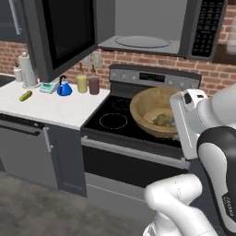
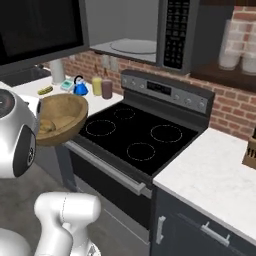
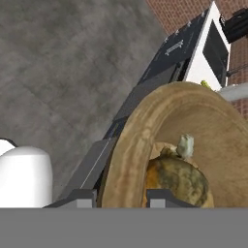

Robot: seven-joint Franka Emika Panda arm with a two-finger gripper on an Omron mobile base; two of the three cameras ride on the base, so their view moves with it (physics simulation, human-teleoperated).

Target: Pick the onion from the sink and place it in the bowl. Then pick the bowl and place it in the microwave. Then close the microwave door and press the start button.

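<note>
The microwave hangs above the stove with its door swung wide open and the turntable bare. The wooden bowl is off the tabletop, tilted, carried in the air over the stove front. In the hand view the jaws clamp the bowl's thick rim, one tip outside, one inside. The onion lies inside the bowl against the lower wall. Step in hand: carrying the bowl to the microwave. Next it must be raised, levelled and slid through the opening.
</note>
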